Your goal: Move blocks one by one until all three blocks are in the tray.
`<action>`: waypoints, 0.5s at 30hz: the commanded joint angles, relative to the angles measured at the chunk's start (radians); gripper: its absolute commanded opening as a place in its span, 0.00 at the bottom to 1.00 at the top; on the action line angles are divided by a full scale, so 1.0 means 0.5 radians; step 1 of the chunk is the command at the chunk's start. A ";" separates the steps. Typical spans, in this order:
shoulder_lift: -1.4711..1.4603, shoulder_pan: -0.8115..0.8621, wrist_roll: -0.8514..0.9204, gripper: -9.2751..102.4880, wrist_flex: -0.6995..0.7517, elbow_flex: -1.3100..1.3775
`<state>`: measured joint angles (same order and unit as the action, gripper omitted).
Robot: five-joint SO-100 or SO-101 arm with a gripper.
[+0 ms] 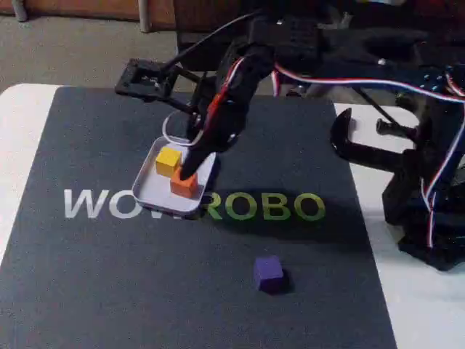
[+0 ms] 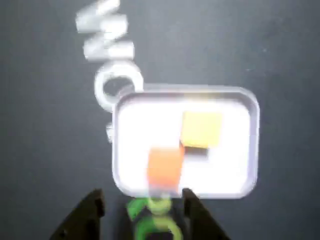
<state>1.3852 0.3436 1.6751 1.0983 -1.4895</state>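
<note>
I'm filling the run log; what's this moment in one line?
tray: yellow block, orange block | mat: purple block | gripper: open, above tray

— Tray contents?
— Two blocks inside, corners nearly touching, fixed view.
— Third block?
— On the mat, well apart, nearer the camera, to the tray's right.

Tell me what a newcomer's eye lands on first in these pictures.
First, the small white-grey shallow tray on the dark mat, holding a matte yellow cube and a matte orange cube side by side. The black arm's gripper hangs above the tray's edge near the orange cube, jaws apart in the wrist view. In the fixed view a matte purple cube sits alone on the mat, nearer the camera.
</note>
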 commanded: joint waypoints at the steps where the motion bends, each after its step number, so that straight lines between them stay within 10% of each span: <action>1: 0.325 -0.046 0.212 0.24 0.245 -0.021; 15: 1.583 -0.255 0.739 0.24 0.298 -1.249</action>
<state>2.0923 0.2316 2.0356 1.2793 -2.0479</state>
